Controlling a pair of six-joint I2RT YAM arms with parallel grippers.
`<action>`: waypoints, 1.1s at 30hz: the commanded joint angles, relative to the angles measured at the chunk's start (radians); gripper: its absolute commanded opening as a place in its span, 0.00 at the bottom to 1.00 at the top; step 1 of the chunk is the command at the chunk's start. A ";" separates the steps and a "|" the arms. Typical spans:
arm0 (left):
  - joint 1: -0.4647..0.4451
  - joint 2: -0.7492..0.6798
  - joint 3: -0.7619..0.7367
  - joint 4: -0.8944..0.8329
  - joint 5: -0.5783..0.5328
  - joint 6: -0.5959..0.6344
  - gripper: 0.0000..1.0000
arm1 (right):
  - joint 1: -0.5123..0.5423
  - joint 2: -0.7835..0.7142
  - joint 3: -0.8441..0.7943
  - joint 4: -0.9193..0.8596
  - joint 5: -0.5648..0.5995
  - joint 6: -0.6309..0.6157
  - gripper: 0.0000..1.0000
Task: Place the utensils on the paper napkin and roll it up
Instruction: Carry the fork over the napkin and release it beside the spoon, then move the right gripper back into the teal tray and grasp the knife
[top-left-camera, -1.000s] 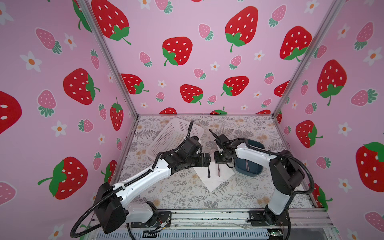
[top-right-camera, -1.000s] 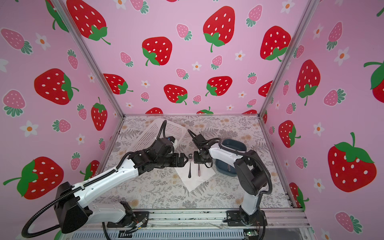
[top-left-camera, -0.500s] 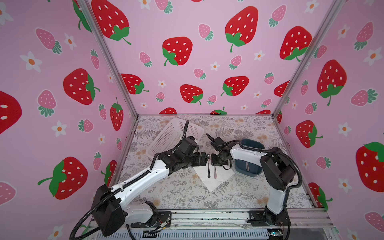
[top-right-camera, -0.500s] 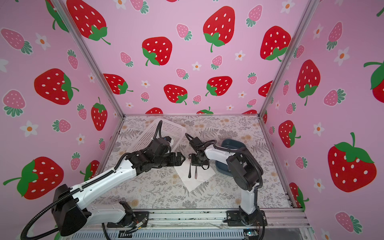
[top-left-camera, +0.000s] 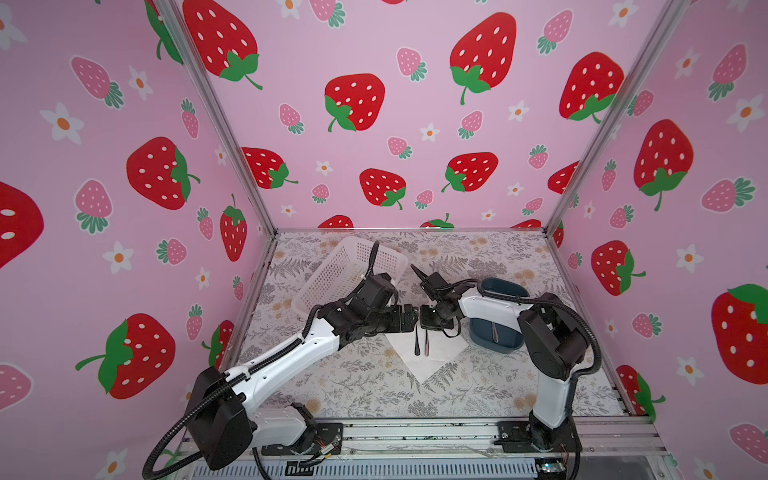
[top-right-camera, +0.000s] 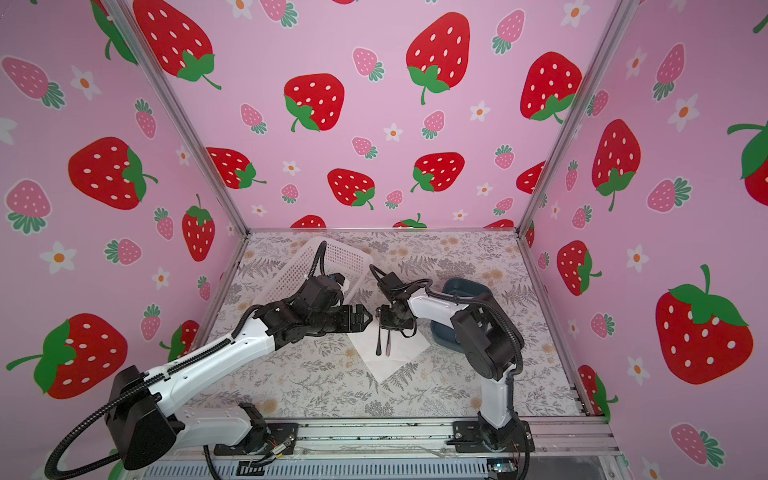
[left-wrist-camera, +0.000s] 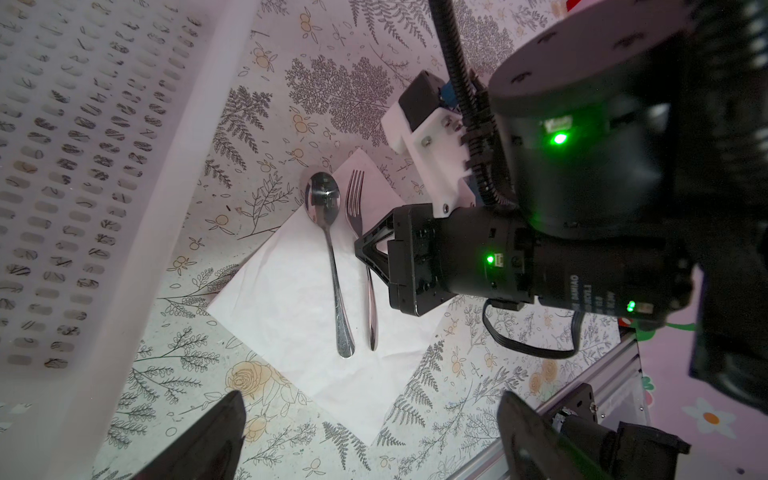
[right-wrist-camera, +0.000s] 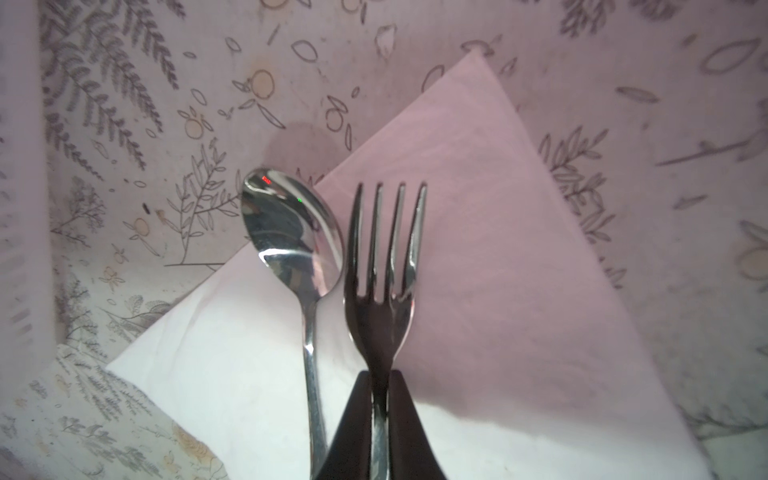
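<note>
White paper napkin (left-wrist-camera: 286, 299) lies flat on the floral cloth (left-wrist-camera: 332, 83), directly under the right gripper (right-wrist-camera: 380, 399), whose jaws pinch the neck of the fork (right-wrist-camera: 380, 328), tines pointing ahead of them. Spoon (right-wrist-camera: 291, 232) lies just beside those jaws, parallel to the fork, bowl partly past the napkin's edge. Left gripper (left-wrist-camera: 370, 407) hovers with jaws spread wide, gripping nothing, the napkin ahead of them.

A white perforated basket (top-left-camera: 332, 274) lies at an angle at the back left of the leaf-printed surface (top-left-camera: 457, 390). A dark blue tub (top-left-camera: 490, 345) stands to the right, well apart. Pink strawberry walls (top-left-camera: 415, 124) enclose three sides.
</note>
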 joint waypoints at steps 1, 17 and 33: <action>0.005 0.013 0.019 0.004 0.015 0.000 0.96 | 0.003 0.001 0.021 -0.008 -0.011 0.014 0.16; 0.001 0.092 0.065 0.044 0.171 0.027 0.95 | -0.110 -0.326 -0.121 -0.060 0.208 -0.012 0.17; -0.123 0.338 0.268 0.017 0.276 0.061 0.95 | -0.494 -0.268 -0.238 -0.197 0.182 -0.374 0.23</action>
